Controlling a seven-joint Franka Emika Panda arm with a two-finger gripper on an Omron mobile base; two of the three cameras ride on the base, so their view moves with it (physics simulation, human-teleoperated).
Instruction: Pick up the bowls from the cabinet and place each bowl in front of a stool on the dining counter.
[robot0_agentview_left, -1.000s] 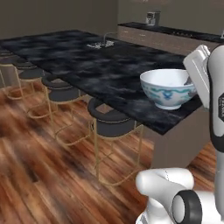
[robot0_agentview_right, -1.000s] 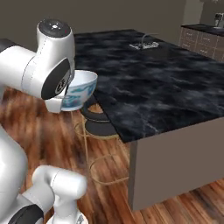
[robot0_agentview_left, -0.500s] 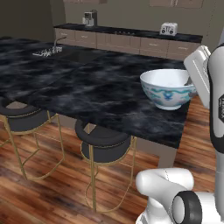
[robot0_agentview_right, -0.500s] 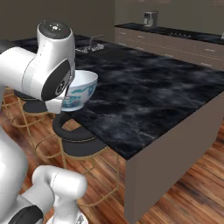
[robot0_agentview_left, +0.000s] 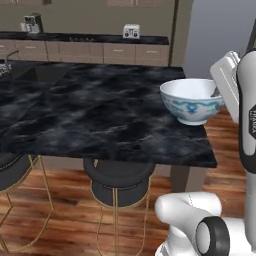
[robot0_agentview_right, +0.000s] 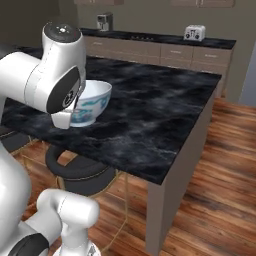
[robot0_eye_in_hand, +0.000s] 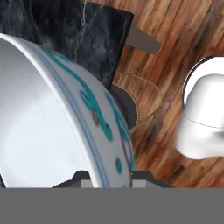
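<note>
Left to right: the black marble-veined dining counter (robot0_agentview_left: 100, 115) with white streaks spans the room above round black stools with gold wire legs (robot0_agentview_left: 119, 182) on a wood-plank floor (robot0_agentview_right: 210, 165). A white toaster (robot0_agentview_left: 131, 32) stands on the narrower back counter (robot0_agentview_left: 90, 37). At right, the white porcelain bowl with blue-green pattern (robot0_agentview_left: 192, 101) is held above the counter's corner, the two-finger gripper (robot0_eye_in_hand: 109, 177) clamped on its rim.

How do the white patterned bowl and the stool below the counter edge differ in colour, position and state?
The bowl is white with a blue-green pattern; the stool has a black seat on thin gold legs. The bowl hangs above the dining counter, its rim between the fingers of the hand; the stool stands on the wood floor, partly under that counter. Both are round.
</note>
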